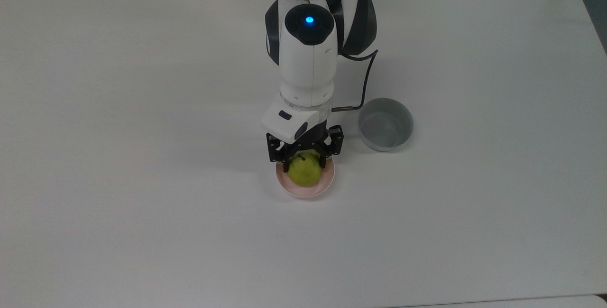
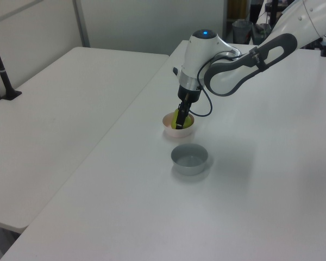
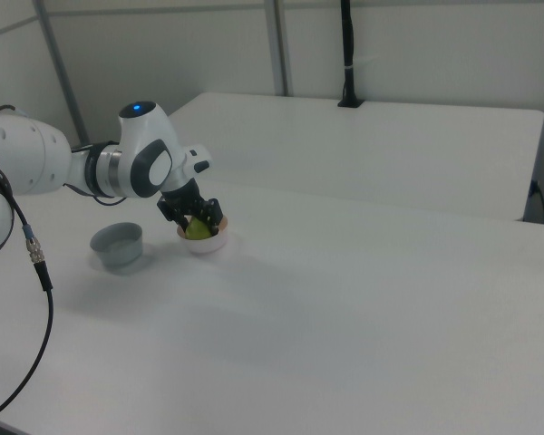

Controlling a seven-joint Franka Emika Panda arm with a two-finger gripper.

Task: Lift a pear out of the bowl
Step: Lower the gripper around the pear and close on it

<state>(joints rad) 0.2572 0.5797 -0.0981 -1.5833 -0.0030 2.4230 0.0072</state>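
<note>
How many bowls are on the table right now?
2. The pink bowl sits under the gripper and holds the pear; the grey bowl stands empty to the top view's right.

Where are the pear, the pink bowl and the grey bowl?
pear (image 1: 303, 173), top view, its yellow-green lower side
pink bowl (image 1: 304, 191), top view, its near rim
grey bowl (image 1: 385, 138), top view, its inner wall

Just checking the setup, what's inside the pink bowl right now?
A yellow-green pear sits in the pink bowl, with the gripper straddling its top. The bowl's bottom beneath the pear is covered.
</note>
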